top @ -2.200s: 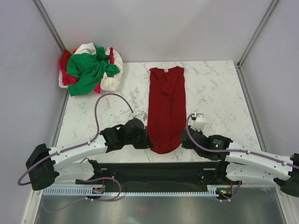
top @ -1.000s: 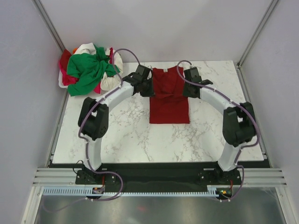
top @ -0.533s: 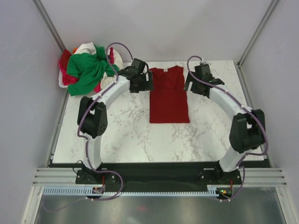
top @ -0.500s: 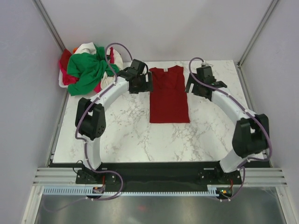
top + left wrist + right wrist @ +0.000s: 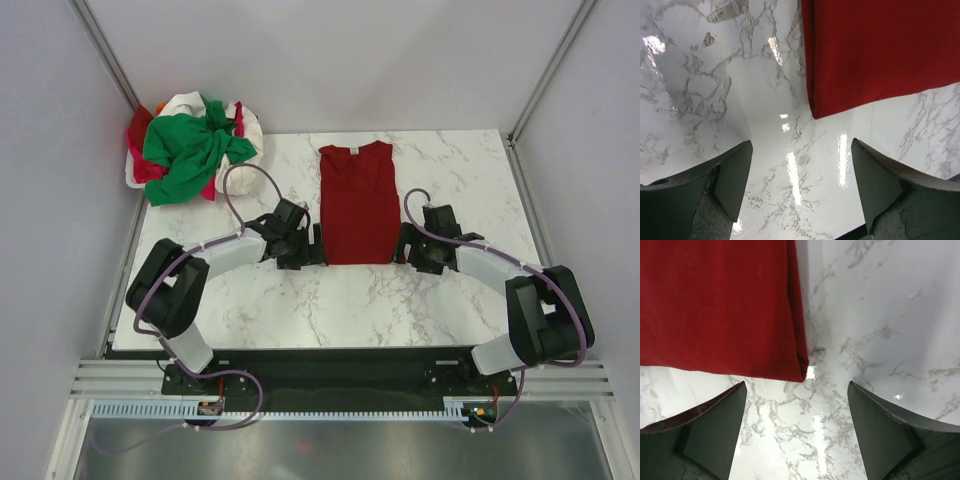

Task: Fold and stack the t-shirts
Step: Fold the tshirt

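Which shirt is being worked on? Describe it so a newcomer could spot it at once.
On the white marble table, look to the middle, away from the crumpled pile by the far left corner. The dark red t-shirt lies there flat as a narrow strip, small white tag at its far end. Unlike the bunched green, white and red shirts, it lies alone and smooth.

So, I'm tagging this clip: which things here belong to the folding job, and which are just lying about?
Job:
dark red shirt, laid flat
heap of shirts, green, white and pinkish-red

Not the job:
marble table
back wall
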`<action>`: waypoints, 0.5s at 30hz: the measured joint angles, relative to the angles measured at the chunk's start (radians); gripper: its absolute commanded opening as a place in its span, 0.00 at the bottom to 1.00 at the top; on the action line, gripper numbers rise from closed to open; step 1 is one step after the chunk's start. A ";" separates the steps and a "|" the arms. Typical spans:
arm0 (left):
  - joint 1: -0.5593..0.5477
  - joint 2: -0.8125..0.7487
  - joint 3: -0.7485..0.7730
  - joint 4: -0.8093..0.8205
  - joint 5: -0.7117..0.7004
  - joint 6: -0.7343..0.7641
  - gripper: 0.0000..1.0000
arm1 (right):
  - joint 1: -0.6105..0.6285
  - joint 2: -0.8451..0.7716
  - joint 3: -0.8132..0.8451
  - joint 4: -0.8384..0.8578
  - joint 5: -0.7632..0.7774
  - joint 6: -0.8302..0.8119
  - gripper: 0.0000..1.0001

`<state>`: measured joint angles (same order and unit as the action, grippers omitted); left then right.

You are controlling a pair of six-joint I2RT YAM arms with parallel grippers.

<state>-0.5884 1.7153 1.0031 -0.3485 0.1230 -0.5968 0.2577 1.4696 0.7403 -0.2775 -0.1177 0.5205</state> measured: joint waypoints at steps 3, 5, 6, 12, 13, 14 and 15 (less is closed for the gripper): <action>0.005 -0.047 -0.051 0.100 0.018 -0.028 0.86 | 0.000 0.002 -0.016 0.047 -0.020 0.008 0.88; 0.004 -0.048 -0.069 0.138 0.019 -0.040 0.86 | 0.000 0.007 -0.022 0.077 -0.028 0.011 0.86; 0.004 -0.048 -0.077 0.151 0.019 -0.045 0.86 | 0.000 0.011 -0.024 0.092 -0.032 0.014 0.86; 0.004 -0.040 -0.094 0.203 0.018 -0.063 0.84 | 0.000 0.048 -0.026 0.190 -0.045 0.029 0.82; 0.004 -0.035 -0.094 0.212 0.018 -0.065 0.82 | 0.000 0.055 -0.024 0.203 -0.046 0.032 0.79; 0.004 -0.032 -0.094 0.224 0.018 -0.068 0.80 | 0.000 0.063 -0.023 0.218 -0.047 0.033 0.77; 0.004 -0.026 -0.094 0.235 0.018 -0.070 0.76 | 0.000 0.073 -0.019 0.229 -0.047 0.036 0.75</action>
<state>-0.5842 1.6894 0.9092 -0.1131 0.1406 -0.6666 0.2577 1.5429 0.7212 -0.0486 -0.1646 0.5564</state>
